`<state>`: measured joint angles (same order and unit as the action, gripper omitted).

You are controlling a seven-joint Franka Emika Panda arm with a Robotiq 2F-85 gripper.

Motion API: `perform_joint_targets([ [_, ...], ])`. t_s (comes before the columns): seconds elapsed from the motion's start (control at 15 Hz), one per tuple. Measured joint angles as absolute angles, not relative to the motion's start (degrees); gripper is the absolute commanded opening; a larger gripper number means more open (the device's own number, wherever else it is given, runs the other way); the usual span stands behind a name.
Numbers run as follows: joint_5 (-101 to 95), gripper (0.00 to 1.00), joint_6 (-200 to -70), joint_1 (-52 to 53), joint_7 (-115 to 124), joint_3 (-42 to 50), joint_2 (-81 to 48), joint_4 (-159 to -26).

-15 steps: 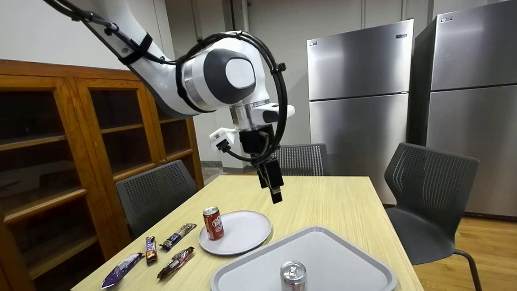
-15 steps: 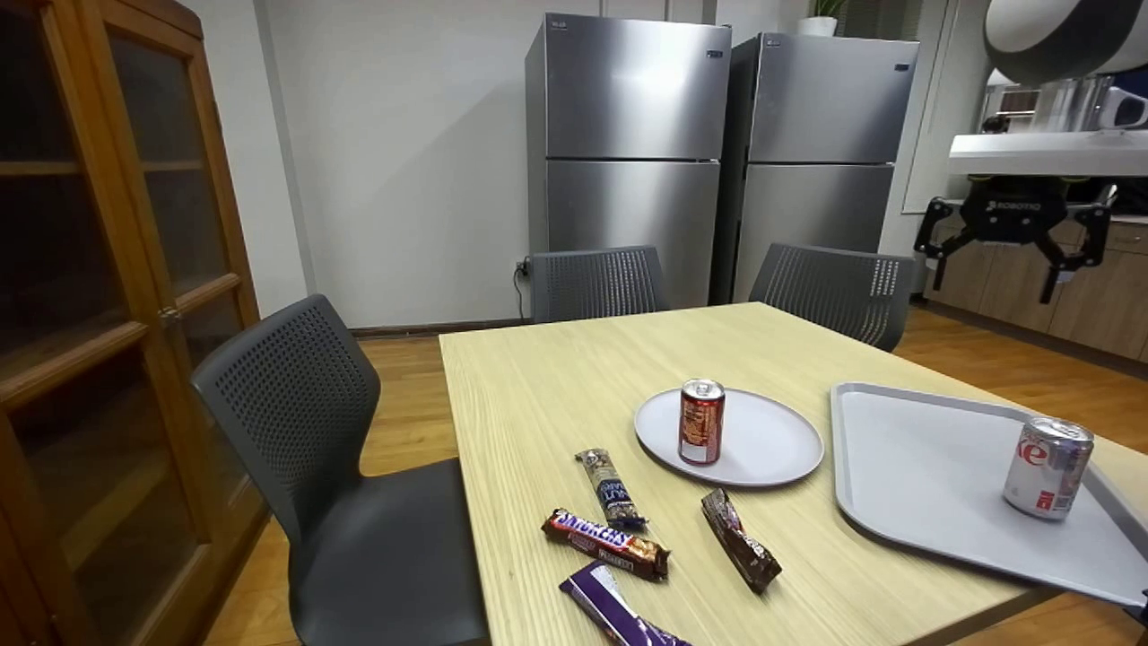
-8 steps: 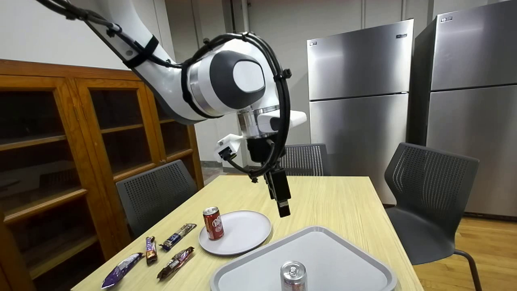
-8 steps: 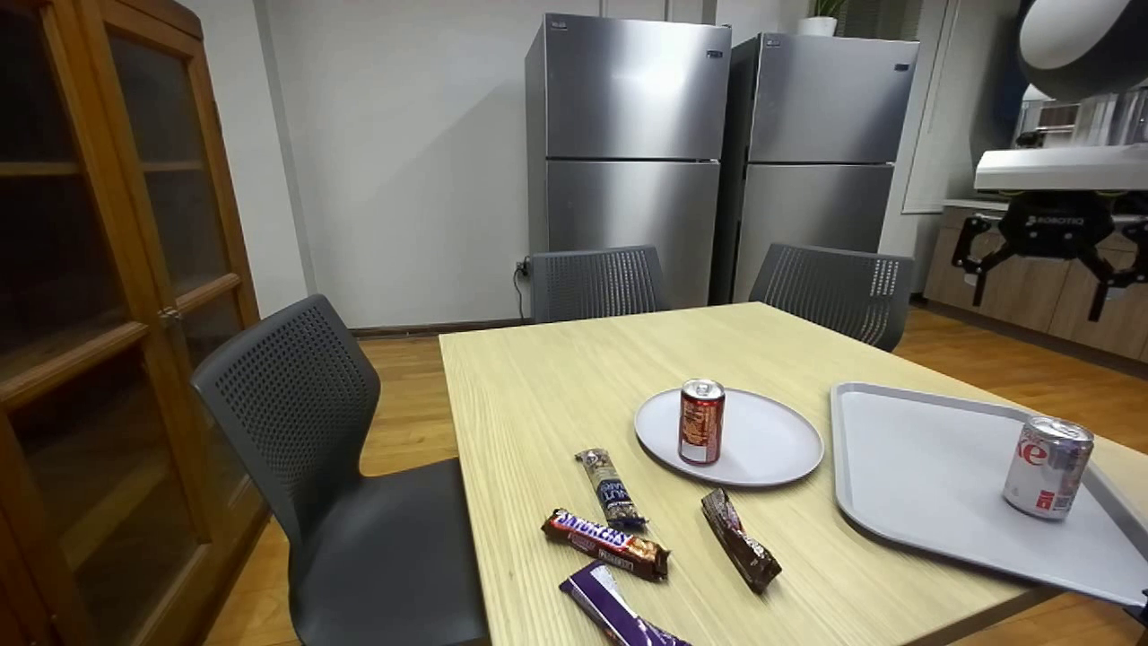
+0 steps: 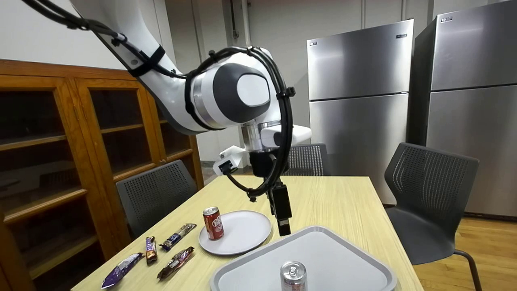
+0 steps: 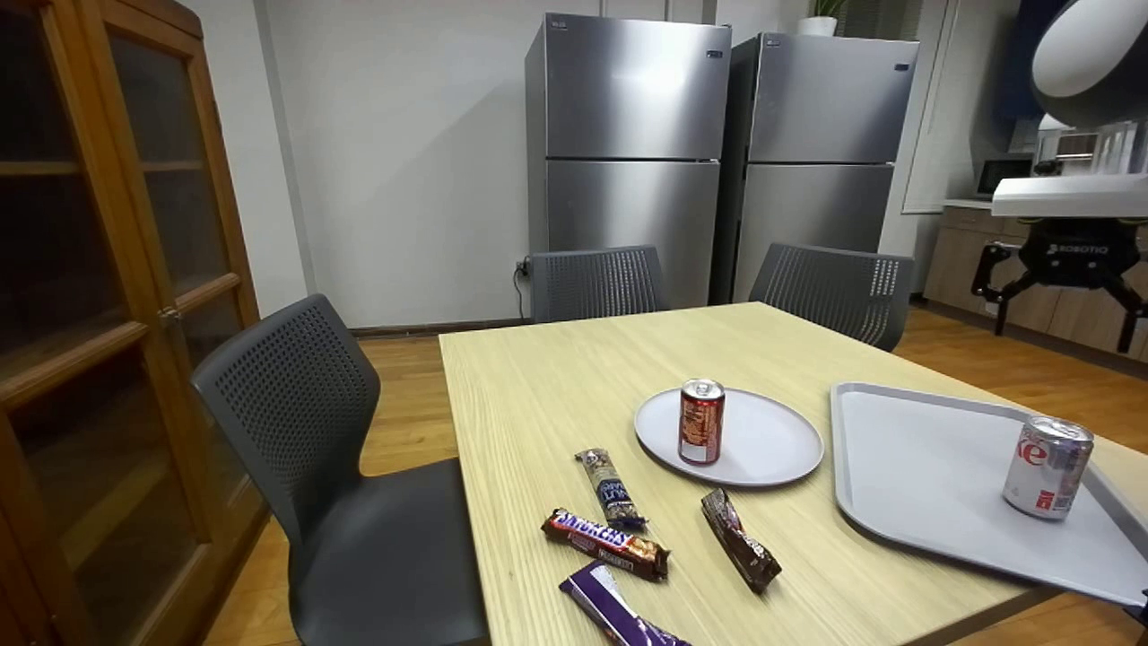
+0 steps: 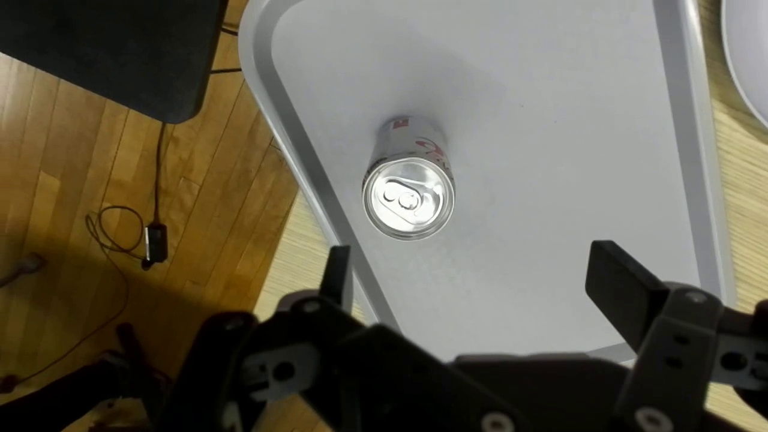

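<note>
Wooden surface bears a grey tray, one corner overhanging the surface's edge. Silver can upright on the tray, near its rim. Gripper above the tray, fingers spread. Red can upright on plate; four bars near another edge.

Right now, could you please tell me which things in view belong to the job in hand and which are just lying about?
Seemingly in the job:
- open gripper, holding nothing
- silver can, nearest it
- gray tray, under the silver can

Seemingly just lying about:
- red can, on the round plate
- Snickers bar
- nut bar
- brown packet
- purple packet
</note>
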<state>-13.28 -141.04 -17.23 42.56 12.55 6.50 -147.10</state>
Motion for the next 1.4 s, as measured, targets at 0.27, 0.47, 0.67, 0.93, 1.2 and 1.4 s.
perform_joint_targets([
  [0.27,-13.3,1.00,-141.5,-17.3,42.6,13.6,4.8,-147.3],
  [0.47,-13.3,1.00,-143.4,-17.3,42.3,14.5,3.2,-147.8],
  [0.67,-13.3,1.00,-146.9,-17.3,41.1,15.2,1.4,-148.7],
  [0.93,-13.2,1.00,-149.7,-17.3,39.8,15.6,-0.2,-149.3],
  [1.2,-13.2,1.00,-149.9,-17.3,39.7,15.6,-0.3,-149.3],
  [1.4,-13.2,1.00,-149.9,-17.2,39.7,15.6,-0.3,-149.3],
])
